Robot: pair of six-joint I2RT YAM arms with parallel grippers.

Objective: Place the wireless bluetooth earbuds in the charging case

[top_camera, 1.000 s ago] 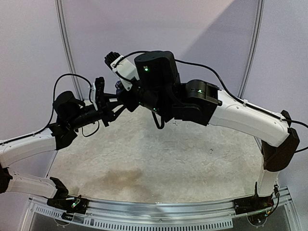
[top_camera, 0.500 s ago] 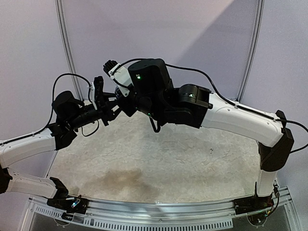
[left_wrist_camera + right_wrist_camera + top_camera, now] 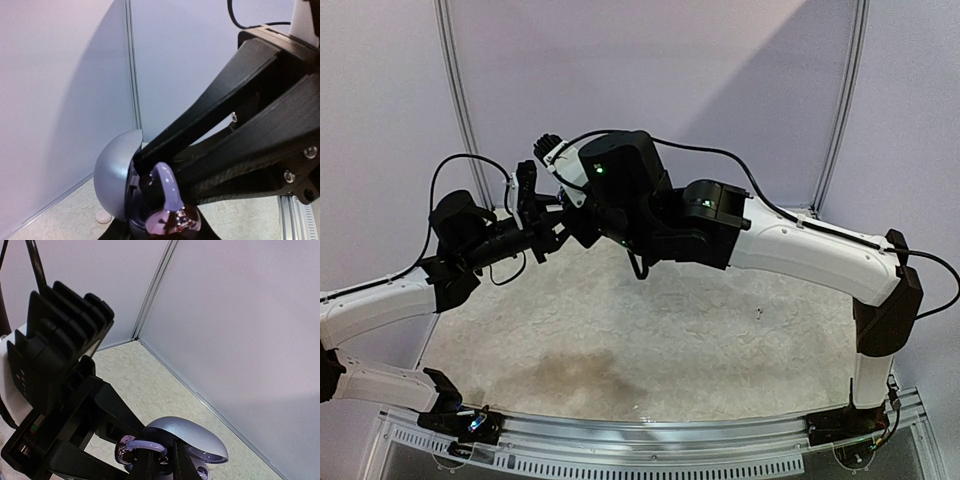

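Observation:
The charging case (image 3: 112, 182) is a grey-silver shell with its domed lid open, held up in the air. It also shows in the right wrist view (image 3: 192, 437). My left gripper (image 3: 162, 232) is shut on its lower half. An earbud (image 3: 169, 187) with a lilac ear hook and a dark glossy body sits at the case's opening, between lid and base. My right gripper (image 3: 164, 465) is shut on the earbud (image 3: 145, 445) from the other side. In the top view the left gripper (image 3: 538, 215) and right gripper (image 3: 572, 212) meet high at the back left. No tiny grey-silver buds show.
The mottled beige table (image 3: 650, 340) lies well below both grippers. A small pale round piece (image 3: 103, 216) lies on it near the back wall. A tiny dark speck (image 3: 757, 314) lies at the right. Wall panels stand close behind.
My right arm has shifted down and slightly left, bringing its gripper closer onto the left gripper. The left arm has hardly moved.

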